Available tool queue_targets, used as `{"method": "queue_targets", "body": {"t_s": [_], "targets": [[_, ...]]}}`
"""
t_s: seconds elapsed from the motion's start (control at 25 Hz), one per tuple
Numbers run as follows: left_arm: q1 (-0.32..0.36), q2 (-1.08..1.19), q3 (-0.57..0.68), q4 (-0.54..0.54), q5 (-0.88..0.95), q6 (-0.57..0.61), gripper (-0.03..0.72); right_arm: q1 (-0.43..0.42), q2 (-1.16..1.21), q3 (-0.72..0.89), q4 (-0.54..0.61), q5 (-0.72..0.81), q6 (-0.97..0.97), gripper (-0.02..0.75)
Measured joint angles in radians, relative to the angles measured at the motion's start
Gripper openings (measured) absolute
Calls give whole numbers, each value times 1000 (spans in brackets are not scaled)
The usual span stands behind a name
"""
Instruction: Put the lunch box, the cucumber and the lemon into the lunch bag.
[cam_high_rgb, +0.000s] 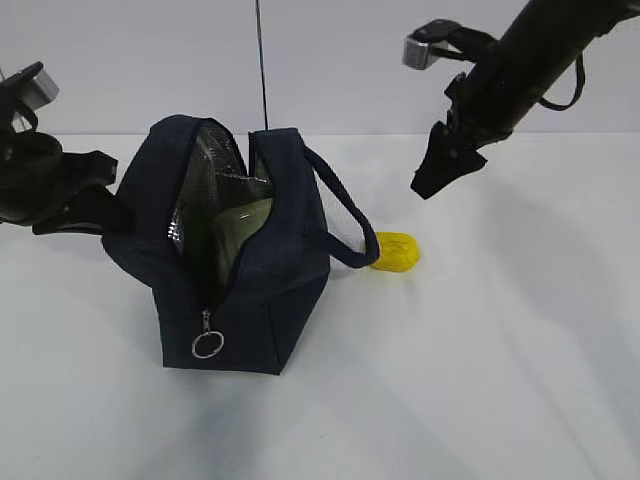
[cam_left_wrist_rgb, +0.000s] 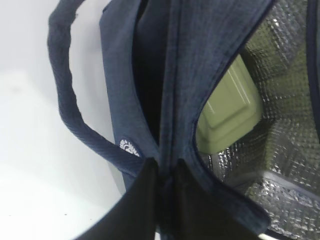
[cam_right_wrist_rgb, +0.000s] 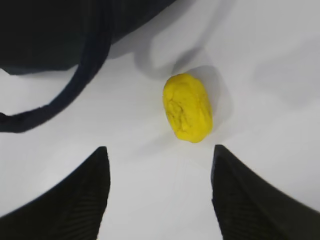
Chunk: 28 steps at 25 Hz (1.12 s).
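Now our left gripper (cam_left_wrist_rgb: 165, 172) pinches the lunch bag (cam_high_rgb: 270, 270) rim, jaws pressed together, holding its mouth wide; the lunch box (cam_left_wrist_rgb: 227, 117) sits inside. Our right gripper (cam_high_rgb: 432, 178), jaws spread, hovers over the lemon (cam_right_wrist_rgb: 188, 107) on the surface (cam_high_rgb: 500, 380), just right of the bag.

No readable text appears; the boxy dark navy fabric lunch bag (cam_left_wrist_rgb: 150, 100) bears only a small round white logo (cam_left_wrist_rgb: 129, 147), its design illegible.

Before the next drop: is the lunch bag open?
Open: the lunch bag gapes, silver lining and lunch box visible inside.
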<state>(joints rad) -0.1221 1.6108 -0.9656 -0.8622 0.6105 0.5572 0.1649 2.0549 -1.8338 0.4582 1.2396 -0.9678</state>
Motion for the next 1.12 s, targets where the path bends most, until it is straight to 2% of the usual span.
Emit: {"method": "queue_targets", "body": {"t_s": [0.36,0.6,0.92,1.12], "targets": [[2,0,0,11,4,0,17,0,94,0,-32,-14,-186,475],[2,0,0,13,5,0,17,0,145,0,-23,-23,-398,476],[2,0,0,15,5,0,17,0,178,0,25,-144,-440,477],[3,0,0,15,5,0,17,0,207,0,62,-145,-440,542]]}}
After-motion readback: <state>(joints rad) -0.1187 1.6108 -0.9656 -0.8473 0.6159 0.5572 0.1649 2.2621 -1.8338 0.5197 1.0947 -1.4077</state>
